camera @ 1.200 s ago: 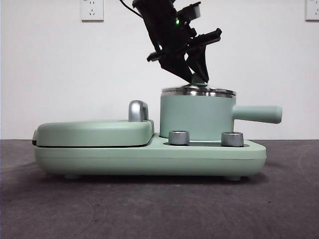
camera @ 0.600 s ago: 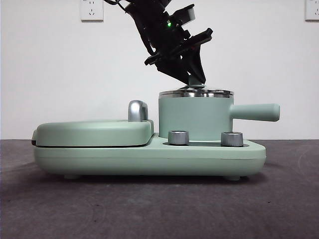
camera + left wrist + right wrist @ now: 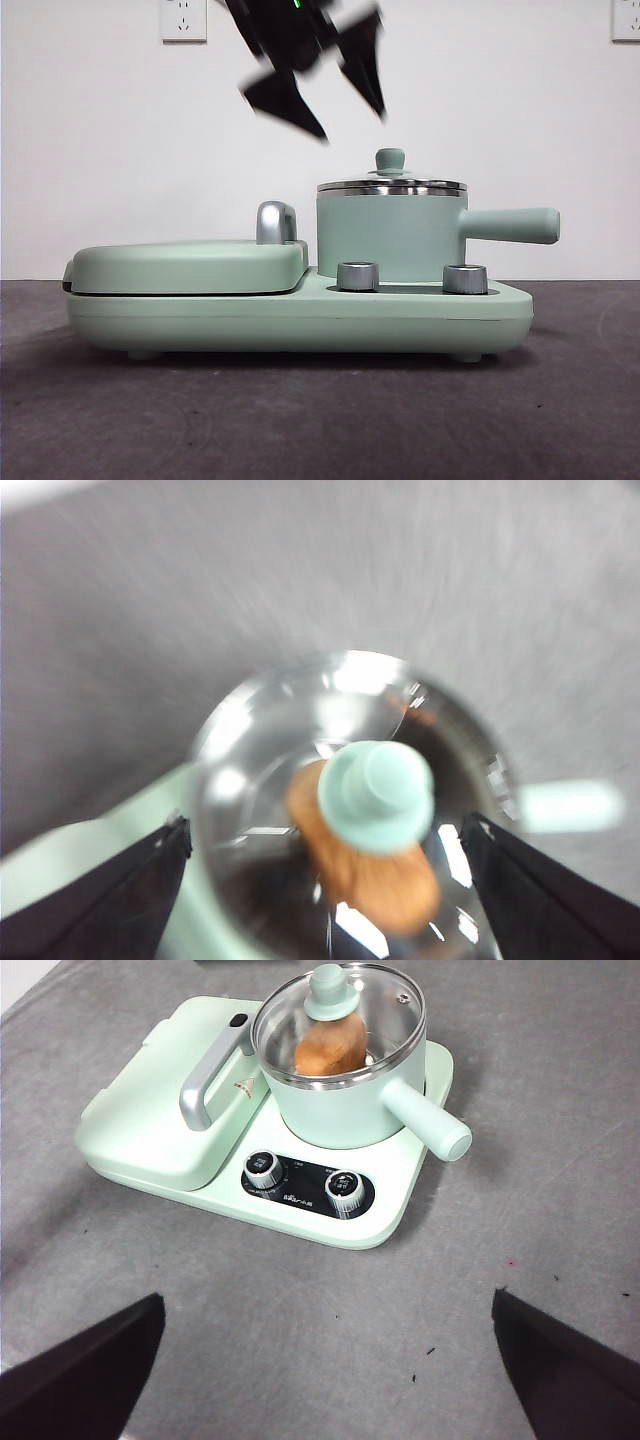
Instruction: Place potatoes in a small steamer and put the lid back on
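Note:
The mint-green steamer pot stands on its base unit with its straight handle pointing right. The glass lid with its green knob sits on the pot's rim. The orange-brown potato lies inside under the lid, and it also shows in the left wrist view. My left gripper is open and empty, blurred, above and to the left of the knob. My right gripper is open and empty, high above the table in front of the appliance.
The flat griddle cover with its chrome handle sits left of the pot on the same base. Two steel dials face the front. Grey table surface surrounds the appliance.
My left gripper has let go of the lid knob and risen up and to the left. The lid stays on the pot.

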Available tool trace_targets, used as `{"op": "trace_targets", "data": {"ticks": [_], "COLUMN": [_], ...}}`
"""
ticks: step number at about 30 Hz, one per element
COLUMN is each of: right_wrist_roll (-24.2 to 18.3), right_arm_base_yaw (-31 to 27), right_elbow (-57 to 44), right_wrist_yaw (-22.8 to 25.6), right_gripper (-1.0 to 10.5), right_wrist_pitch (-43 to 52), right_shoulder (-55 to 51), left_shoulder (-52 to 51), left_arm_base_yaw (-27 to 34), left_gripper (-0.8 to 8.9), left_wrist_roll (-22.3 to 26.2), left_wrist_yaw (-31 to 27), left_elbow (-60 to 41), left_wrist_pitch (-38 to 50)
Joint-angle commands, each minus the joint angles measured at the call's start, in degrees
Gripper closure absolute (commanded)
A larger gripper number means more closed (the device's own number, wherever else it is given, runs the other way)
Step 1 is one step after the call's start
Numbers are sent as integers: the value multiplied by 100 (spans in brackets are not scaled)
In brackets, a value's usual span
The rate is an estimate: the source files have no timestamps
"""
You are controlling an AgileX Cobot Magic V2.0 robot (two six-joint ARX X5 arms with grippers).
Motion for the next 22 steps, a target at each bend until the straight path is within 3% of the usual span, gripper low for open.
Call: {"op": "trace_targets", "data": {"ticks": [1,6,14,18,22], "right_wrist_roll": [66,57,35,35,33], "right_arm_base_yaw": [39,39,39,39,39], "right_elbow": [37,37,37,37,37], "right_wrist_yaw": [24,22,-22,-26,-160], "right_gripper": [433,433,433,433,433], "right_wrist_pitch": [44,50,85,85,85], "right_shoulder": [15,15,15,15,15], "left_shoulder": [-573,-1954,-4282,-4957,-5254], "left_arm_base_yaw": [0,42,-461,-793,-1034], "left_gripper": [371,377,378,380,379], "left_wrist_roll": [90,57,188,398,476], "left_wrist_yaw": [9,13,-26,-772,-870], "left_elbow": [149,42,-2356,-3383,-4223], "left_wrist_pitch": [-450,-1663,-1587,-1641,-1589]}}
